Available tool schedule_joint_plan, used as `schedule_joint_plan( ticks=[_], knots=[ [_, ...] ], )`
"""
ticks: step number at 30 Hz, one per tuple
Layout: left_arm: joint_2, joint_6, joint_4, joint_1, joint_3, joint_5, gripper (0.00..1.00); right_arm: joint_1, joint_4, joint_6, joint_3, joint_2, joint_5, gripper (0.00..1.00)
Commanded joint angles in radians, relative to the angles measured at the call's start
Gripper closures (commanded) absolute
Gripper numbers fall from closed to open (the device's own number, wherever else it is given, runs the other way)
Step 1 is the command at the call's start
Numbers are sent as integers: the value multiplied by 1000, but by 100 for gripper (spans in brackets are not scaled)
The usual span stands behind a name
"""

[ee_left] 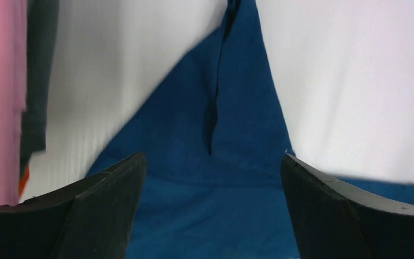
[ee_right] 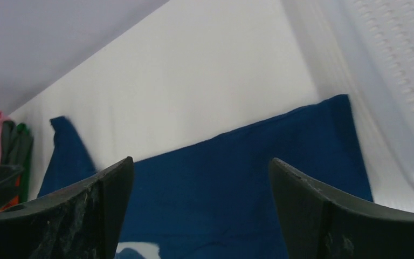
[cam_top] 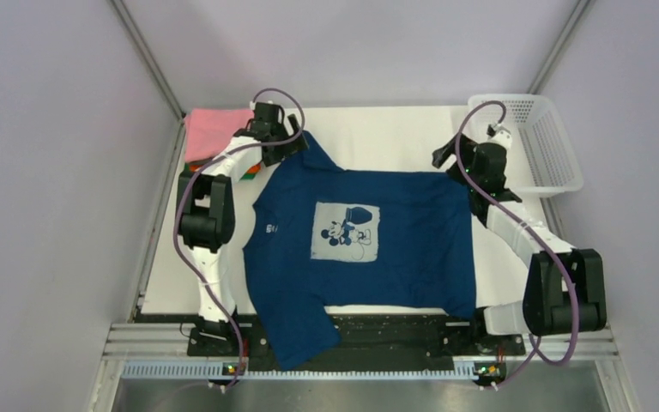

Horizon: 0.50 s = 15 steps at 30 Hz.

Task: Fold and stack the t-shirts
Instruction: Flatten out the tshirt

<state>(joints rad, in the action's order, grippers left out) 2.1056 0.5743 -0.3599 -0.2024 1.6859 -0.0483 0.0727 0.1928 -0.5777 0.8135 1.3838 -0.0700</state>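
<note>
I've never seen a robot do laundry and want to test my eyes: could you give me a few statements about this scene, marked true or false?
1. A navy blue short-sleeved cloth t-shirt lies spread out on the white table. True.
2. Both arms' fingers pinch the shirt. False: the left arm's fingers and the right arm's fingers stand open, holding nothing.
3. A folded pink cloth shirt sits at the table's far left corner. True.
4. The blue shirt lies inside the basket. False: the white plastic mesh basket stands beside it, at the far right.
</note>
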Motion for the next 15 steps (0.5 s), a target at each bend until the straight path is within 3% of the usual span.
schedule_joint_plan(
  ticks=[1,7,15],
  knots=[
    [-101,43,88,-29,-107,-52,1,63,-17,35,-68,-53,121,7],
    [-24,93,96,-38,-86,-72,5,89,-9,-5,-151,2,157,3],
    [79,119,72,-42,-2,-57,20,91,-27,0,-116,100,163,3]
  ],
)
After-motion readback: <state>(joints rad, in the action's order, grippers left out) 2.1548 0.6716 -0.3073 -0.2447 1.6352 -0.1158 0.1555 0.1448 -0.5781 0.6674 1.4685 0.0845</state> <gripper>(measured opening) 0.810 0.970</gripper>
